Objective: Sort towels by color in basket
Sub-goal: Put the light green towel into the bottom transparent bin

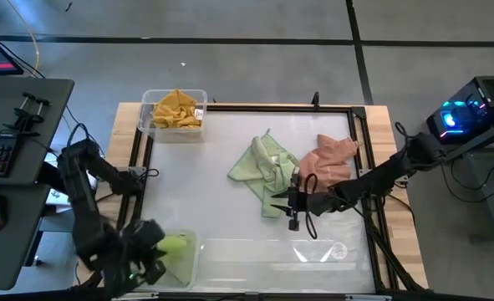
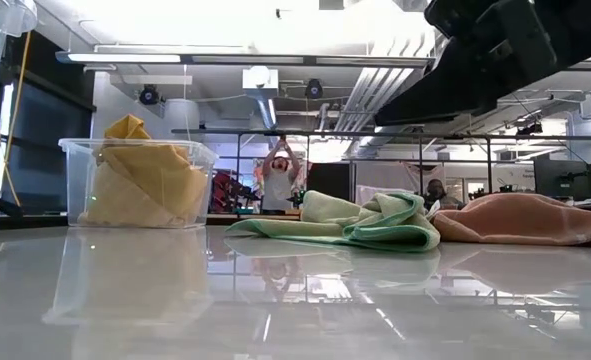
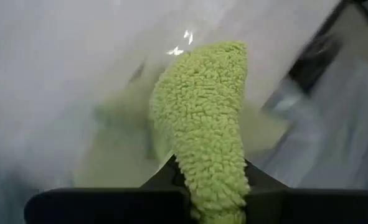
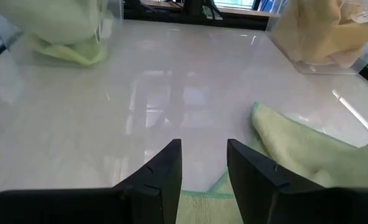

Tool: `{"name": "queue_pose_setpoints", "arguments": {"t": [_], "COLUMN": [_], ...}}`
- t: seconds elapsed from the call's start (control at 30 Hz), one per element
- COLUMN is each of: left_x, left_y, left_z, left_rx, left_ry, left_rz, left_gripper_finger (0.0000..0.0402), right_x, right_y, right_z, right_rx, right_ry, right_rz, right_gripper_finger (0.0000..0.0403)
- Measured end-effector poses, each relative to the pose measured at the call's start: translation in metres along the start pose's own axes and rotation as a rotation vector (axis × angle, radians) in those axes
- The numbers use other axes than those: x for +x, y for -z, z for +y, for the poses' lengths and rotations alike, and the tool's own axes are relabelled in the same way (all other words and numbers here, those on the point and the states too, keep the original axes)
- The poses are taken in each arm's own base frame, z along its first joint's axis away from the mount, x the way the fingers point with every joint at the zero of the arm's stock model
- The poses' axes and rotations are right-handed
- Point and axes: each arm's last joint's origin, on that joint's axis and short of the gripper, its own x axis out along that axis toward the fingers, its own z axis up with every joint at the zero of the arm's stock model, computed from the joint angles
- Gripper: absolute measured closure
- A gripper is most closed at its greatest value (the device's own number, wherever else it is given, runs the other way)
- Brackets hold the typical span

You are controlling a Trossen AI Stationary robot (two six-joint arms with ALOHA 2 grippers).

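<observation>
Left hand (image 3: 212, 205) clamped on lime towel (image 3: 205, 124) over near-left bin (image 1: 188, 251) for dropping; right hand (image 4: 203, 168) parted above pale towel (image 4: 308, 155), ready to pinch

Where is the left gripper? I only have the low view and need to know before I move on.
Observer: The left gripper is over the clear bin at the table's front left corner.
Operator: Is it holding anything?
Observer: Yes, it is shut on a lime green towel that hangs from its fingers.
Operator: And the right gripper?
Observer: The right gripper is open, low over the edge of the pale green towel mid-table.
</observation>
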Motion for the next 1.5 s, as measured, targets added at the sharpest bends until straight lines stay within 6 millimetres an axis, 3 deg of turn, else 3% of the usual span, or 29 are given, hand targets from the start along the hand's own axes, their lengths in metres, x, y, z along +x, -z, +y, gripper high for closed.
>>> {"name": "queue_pose_setpoints", "arguments": {"t": [0.17,0.37,0.53,0.73,1.03,1.17,1.27,1.5], "left_x": [0.033,0.052,0.049,0.026,0.015,0.013,0.016,0.027], "left_y": [0.033,0.040,0.033,0.021,0.017,0.023,0.027,0.021], "left_z": [-0.003,-0.004,0.001,0.006,0.020,0.018,0.017,0.016], "left_rx": [-0.223,-0.255,-0.311,-0.362,-0.349,-0.495,-0.494,-0.427], "left_ry": [-0.076,-0.115,-0.147,-0.087,-0.165,-0.270,-0.351,-0.250], "left_rz": [0.212,0.215,0.184,0.299,0.312,0.507,0.582,0.347], "left_gripper_finger": [0.0368,0.0331,0.0279,0.0230,0.0230,0.0236,0.0245,0.0260], "right_x": [0.001,0.000,0.000,0.000,0.000,0.000,0.000,0.000], "right_y": [-0.002,-0.005,-0.007,-0.007,-0.007,-0.007,-0.007,-0.007], "right_z": [0.000,0.001,0.001,0.001,0.001,0.001,0.001,0.001], "right_rx": [-0.007,-0.035,-0.039,-0.039,-0.037,-0.037,-0.037,-0.036], "right_ry": [-0.003,-0.005,-0.006,-0.007,-0.010,-0.010,-0.010,-0.010], "right_rz": [-0.018,-0.055,-0.074,-0.074,-0.074,-0.073,-0.073,-0.074], "right_gripper_finger": [0.0281,0.0281,0.0281,0.0281,0.0281,0.0281,0.0281,0.0281]}}
